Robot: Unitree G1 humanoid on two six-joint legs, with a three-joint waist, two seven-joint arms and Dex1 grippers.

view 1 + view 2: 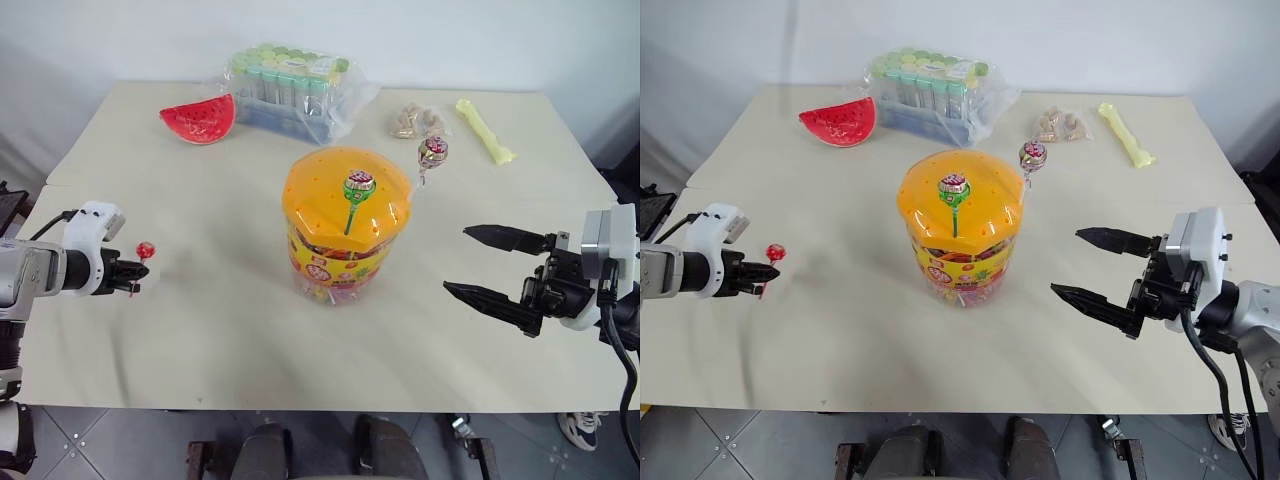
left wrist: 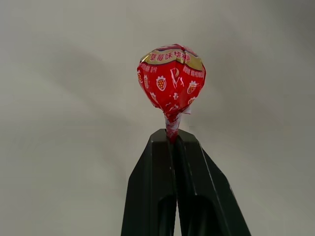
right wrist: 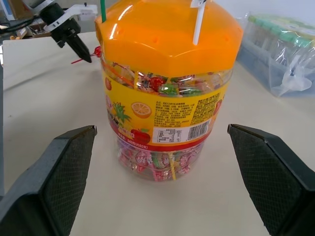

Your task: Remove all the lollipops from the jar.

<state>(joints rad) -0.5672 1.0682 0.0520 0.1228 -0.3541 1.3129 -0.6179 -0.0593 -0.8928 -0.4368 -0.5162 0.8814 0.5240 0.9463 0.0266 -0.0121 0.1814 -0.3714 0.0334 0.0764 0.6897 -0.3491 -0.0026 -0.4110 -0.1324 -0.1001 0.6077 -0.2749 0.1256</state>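
Here the left hand [image 1: 138, 270] pinches the red lollipop [image 1: 146, 250] beside the jar [image 1: 345, 225].

The two head views look forward and down over the cream counter [image 1: 230, 330] from above its near edge, sharing the clear plastic jar with the orange domed lid [image 1: 345, 225] at centre and the bagged pack of green-capped tubes [image 1: 290, 88] toward 12 o'clock; the left wrist view looks close along the left pincer [image 2: 173, 140] at the red wrapped lollipop [image 2: 171, 81] over bare counter; the right wrist view looks level between the right pincer's black fingers [image 3: 54, 172] at the jar, very near, with the left pincer at 10 o'clock.
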